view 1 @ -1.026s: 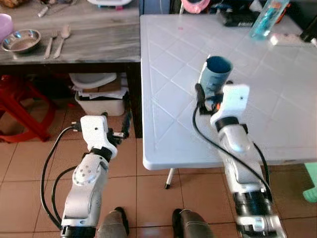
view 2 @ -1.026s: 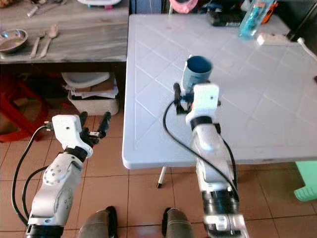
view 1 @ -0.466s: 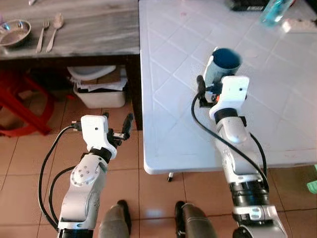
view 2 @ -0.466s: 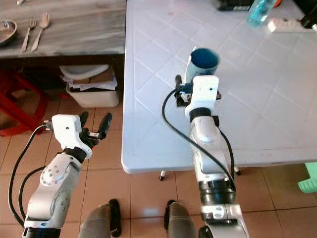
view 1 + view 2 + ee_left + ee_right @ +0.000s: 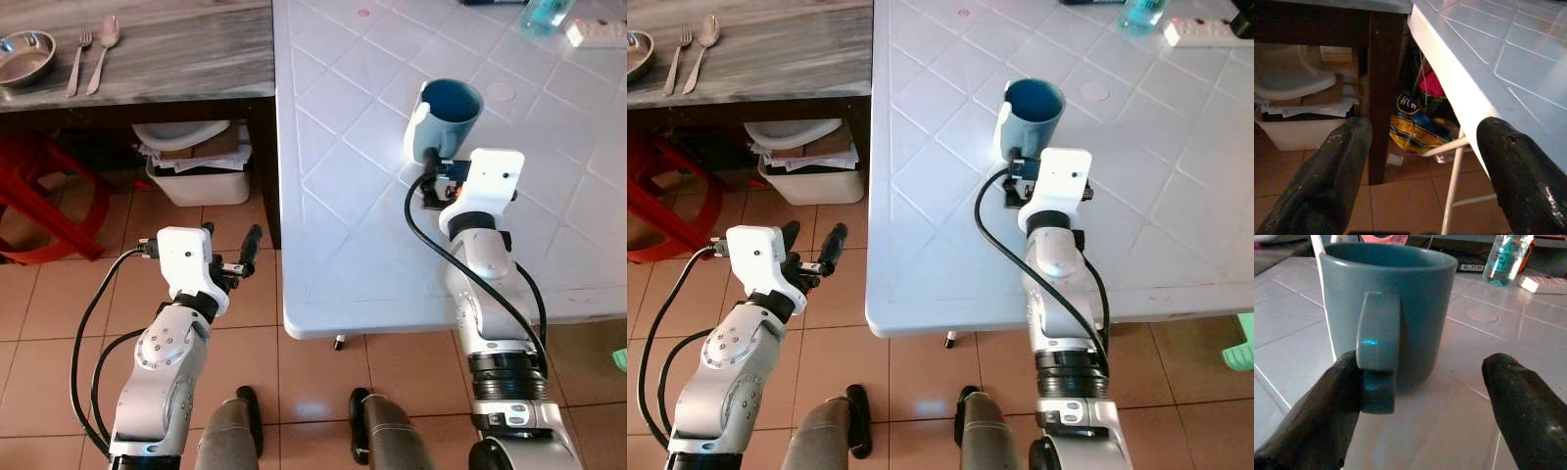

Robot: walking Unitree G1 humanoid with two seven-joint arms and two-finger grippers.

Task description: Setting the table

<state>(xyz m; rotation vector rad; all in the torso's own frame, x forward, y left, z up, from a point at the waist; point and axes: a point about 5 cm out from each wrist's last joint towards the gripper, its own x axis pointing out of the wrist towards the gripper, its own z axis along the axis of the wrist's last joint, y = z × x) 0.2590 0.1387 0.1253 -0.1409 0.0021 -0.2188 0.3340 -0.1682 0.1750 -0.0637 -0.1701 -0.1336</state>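
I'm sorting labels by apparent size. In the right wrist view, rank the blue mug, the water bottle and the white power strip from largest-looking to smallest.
1. blue mug, by far the largest-looking, though it is nearest the camera.
2. water bottle, far back and cut off at the top.
3. white power strip, also cut off by the frame edge, so its rank is unsure.

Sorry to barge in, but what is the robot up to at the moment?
It is setting the table. The right claw, fingers open, sits right in front of a blue mug standing upright on the white table, one finger against the handle. The left claw hangs open beside the table, holding nothing.
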